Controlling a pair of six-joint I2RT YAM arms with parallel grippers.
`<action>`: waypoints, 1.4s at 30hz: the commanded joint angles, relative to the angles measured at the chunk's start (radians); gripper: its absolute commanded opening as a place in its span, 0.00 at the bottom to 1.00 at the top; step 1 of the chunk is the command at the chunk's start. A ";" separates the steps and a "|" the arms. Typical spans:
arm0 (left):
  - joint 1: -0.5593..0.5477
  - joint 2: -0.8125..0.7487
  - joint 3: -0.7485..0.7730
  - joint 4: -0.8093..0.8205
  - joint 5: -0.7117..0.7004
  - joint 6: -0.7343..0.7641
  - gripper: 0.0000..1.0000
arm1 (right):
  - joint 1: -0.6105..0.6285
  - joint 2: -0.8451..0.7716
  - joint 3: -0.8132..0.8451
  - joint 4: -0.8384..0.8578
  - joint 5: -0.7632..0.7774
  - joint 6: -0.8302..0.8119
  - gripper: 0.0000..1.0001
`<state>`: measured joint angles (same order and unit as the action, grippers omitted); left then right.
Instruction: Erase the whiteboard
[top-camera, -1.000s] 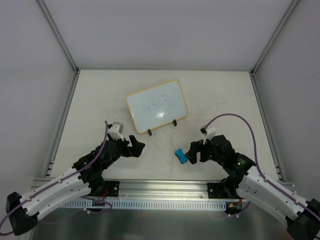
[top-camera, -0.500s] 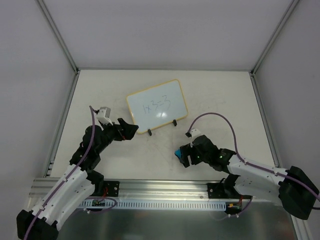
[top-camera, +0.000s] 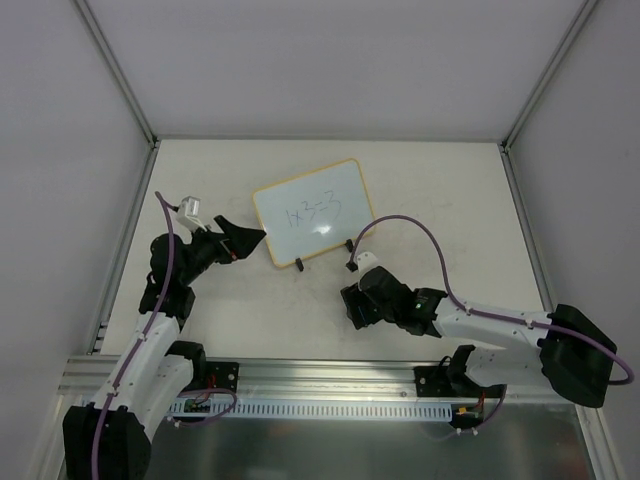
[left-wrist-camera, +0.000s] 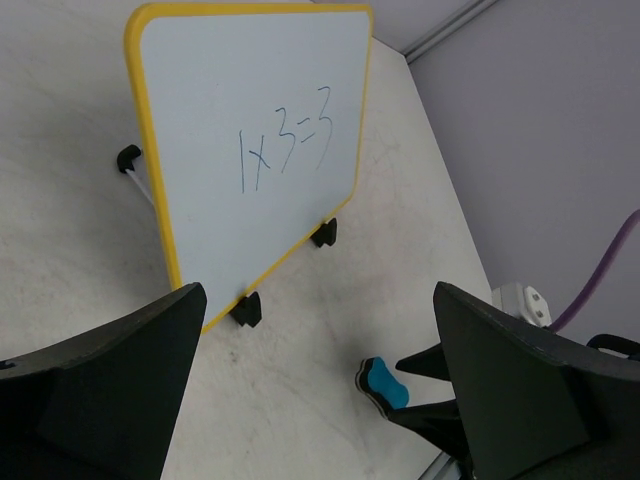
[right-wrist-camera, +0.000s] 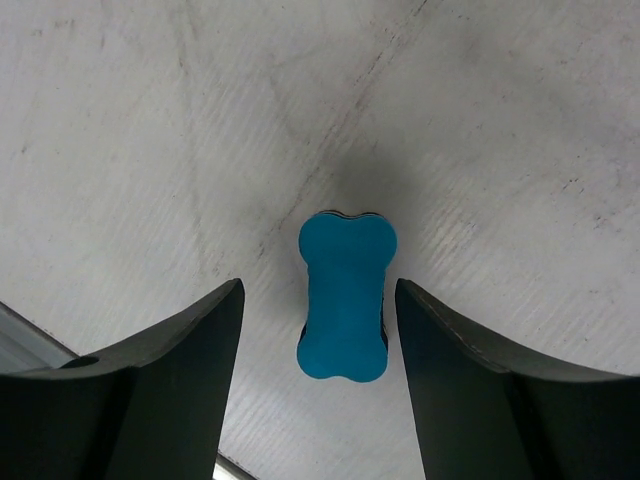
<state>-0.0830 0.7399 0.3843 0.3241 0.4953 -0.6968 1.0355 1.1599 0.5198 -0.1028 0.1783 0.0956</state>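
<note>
The whiteboard (top-camera: 313, 213) stands tilted on two black clip feet at the middle of the table, with "1x3=3" written on it; it also shows in the left wrist view (left-wrist-camera: 255, 140). My left gripper (top-camera: 245, 235) is open and empty, just left of the board's near left corner. The blue bone-shaped eraser (right-wrist-camera: 345, 300) lies flat on the table between the open fingers of my right gripper (right-wrist-camera: 318, 300), untouched on both sides. In the top view the right gripper (top-camera: 352, 307) hides the eraser. The eraser shows in the left wrist view (left-wrist-camera: 385, 383).
A metal rail (top-camera: 330, 375) runs along the near edge by the arm bases. White enclosure walls and metal posts (top-camera: 125, 235) bound the table on the left, right and far side. A purple cable (top-camera: 420, 235) loops above the right arm.
My left gripper has swung left and away from me to the board's left corner. My right gripper has moved left and come down over the eraser, which now sits between its fingers.
</note>
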 joint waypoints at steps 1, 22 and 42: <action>0.026 0.013 0.024 0.073 0.048 -0.035 0.99 | 0.020 0.033 0.062 -0.041 0.095 0.000 0.65; 0.077 0.012 -0.012 0.124 0.074 -0.064 0.99 | 0.020 0.095 0.059 -0.054 0.090 0.047 0.54; 0.132 0.038 -0.025 0.136 0.101 -0.052 0.99 | 0.020 0.121 0.092 -0.063 0.073 0.061 0.25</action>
<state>0.0349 0.7647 0.3767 0.3962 0.5697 -0.7513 1.0515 1.3006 0.5571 -0.1558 0.2417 0.1459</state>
